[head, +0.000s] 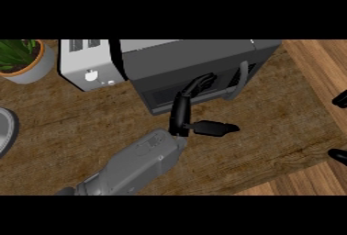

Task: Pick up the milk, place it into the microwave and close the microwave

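One dark grey microwave (163, 64) stands at the back of the wooden desk (68, 124), its front turned toward the robot. Its door looks flush with the body, with one pale handle (238, 78) on the right side. No milk can be seen anywhere.

One grey forearm (139, 163) comes in from the lower left. The left robot hand (181, 108) is spread wide, with its bent fingers (198, 86) hooked against the microwave door and its thumb (215, 128) stuck out to the right, holding nothing.

Of the right robot hand (339, 98) only two black bits show at the right edge, and its state cannot be told.

Left of the microwave are one white toaster (85, 64) and one potted plant (20, 57). One round grey dish (5, 131) is cut off by the left edge.
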You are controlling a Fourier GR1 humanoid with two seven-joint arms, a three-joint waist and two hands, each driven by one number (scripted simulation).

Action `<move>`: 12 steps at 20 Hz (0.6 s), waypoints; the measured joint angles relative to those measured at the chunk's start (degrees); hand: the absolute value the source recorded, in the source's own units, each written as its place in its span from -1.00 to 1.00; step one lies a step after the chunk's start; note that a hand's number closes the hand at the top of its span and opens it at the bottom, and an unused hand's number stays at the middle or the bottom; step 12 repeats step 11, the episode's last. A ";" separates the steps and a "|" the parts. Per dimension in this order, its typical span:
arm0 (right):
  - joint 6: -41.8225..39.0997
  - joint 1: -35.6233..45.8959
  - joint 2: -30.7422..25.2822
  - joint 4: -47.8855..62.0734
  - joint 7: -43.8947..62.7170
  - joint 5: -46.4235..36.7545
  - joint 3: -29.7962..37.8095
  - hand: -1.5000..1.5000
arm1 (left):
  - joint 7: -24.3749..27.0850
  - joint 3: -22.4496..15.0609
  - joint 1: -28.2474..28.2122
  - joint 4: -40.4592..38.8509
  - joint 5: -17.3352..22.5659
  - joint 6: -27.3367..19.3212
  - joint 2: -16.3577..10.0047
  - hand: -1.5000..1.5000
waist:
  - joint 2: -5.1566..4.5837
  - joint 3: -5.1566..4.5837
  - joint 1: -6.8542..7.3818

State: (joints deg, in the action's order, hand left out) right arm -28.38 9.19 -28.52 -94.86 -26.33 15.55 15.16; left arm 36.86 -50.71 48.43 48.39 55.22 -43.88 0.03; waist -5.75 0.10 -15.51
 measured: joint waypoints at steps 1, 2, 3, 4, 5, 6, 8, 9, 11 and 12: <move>-0.41 0.25 0.09 0.65 0.34 0.82 -0.04 -1.00 | 0.19 -0.04 0.09 -0.07 0.27 0.04 0.00 -1.00 | -0.05 -0.01 0.01; -0.90 0.48 0.09 1.22 0.61 1.65 -0.04 -1.00 | 0.43 -0.05 0.08 -0.14 0.50 0.01 -0.01 -1.00 | -0.02 -0.01 -0.09; -1.36 0.67 0.02 1.83 0.94 2.46 0.03 -1.00 | 0.71 -0.08 0.07 -0.26 0.73 0.04 -0.01 -1.00 | 0.01 -0.02 -0.18; -1.81 0.88 -0.18 2.44 1.24 3.23 0.23 -1.00 | 1.04 -0.03 0.04 -0.36 0.92 0.06 -0.01 -1.00 | 0.02 -0.02 -0.26; -2.21 1.16 -0.38 2.91 1.55 3.93 0.36 -1.00 | 1.28 -0.04 0.02 -0.48 1.14 0.02 -0.01 -1.00 | 0.08 -0.03 -0.36; -2.54 1.49 -0.42 3.45 1.80 4.60 0.41 -1.00 | 1.50 -0.09 0.05 -0.54 1.39 0.06 0.00 -1.00 | 0.07 -0.04 -0.36; -3.28 2.11 -0.67 4.50 2.21 5.80 0.57 -1.00 | 2.00 -0.17 0.11 -0.66 1.80 0.17 -0.01 -1.00 | 0.02 -0.03 -0.38; -3.68 2.38 -0.78 5.09 2.46 6.46 0.63 -1.00 | 2.20 -0.22 0.17 -0.75 2.01 0.18 0.00 -1.00 | 0.01 -0.02 -0.39; -4.40 3.04 -1.24 6.05 2.85 7.52 0.88 -1.00 | 2.65 -0.31 0.19 -0.91 2.45 0.21 -0.01 -1.00 | 0.05 -0.02 -0.48; -4.40 3.04 -1.24 6.05 2.85 7.52 0.88 -1.00 | 2.65 -0.31 0.19 -0.91 2.45 0.21 -0.01 -1.00 | 0.05 -0.02 -0.48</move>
